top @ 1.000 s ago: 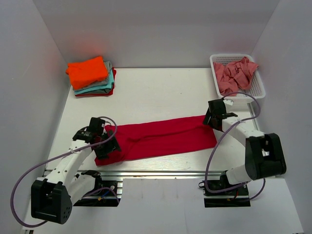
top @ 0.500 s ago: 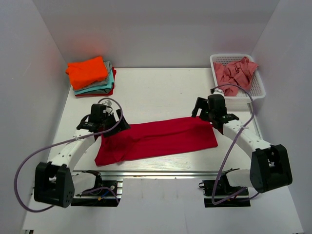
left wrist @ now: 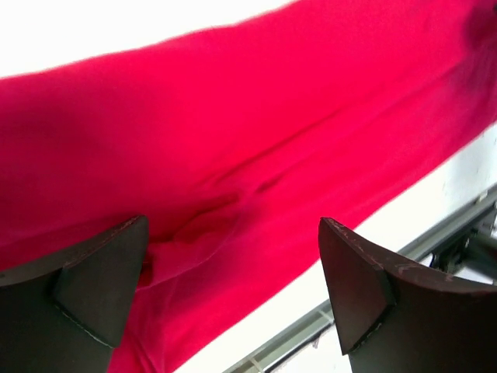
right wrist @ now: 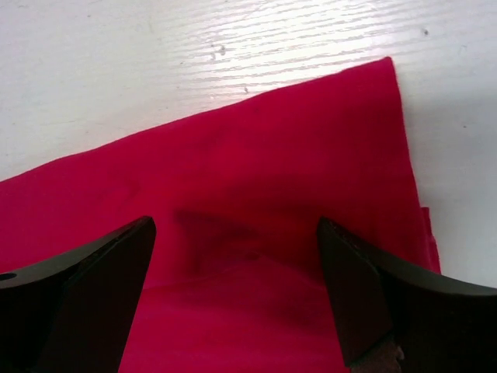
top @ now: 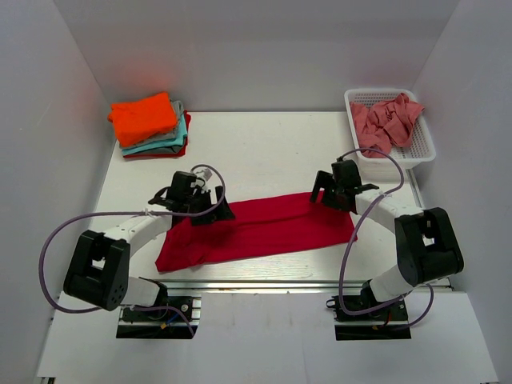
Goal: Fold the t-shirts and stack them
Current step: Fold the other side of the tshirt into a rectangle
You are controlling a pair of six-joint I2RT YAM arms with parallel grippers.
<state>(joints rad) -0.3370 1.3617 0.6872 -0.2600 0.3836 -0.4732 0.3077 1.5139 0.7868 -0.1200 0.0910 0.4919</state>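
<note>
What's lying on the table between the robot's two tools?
A long red shirt, folded into a strip. It spans the whole stretch from the left tool to the right tool, clearest in the top view.

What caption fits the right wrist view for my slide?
Open right end effector above a corner of the crimson t-shirt on the white table.

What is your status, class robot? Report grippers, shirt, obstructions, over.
Both open, empty: left gripper, right gripper, over the ends of the crimson shirt. It lies flat, a long strip. Nothing on it; folded stack and basket sit at the back.
</note>
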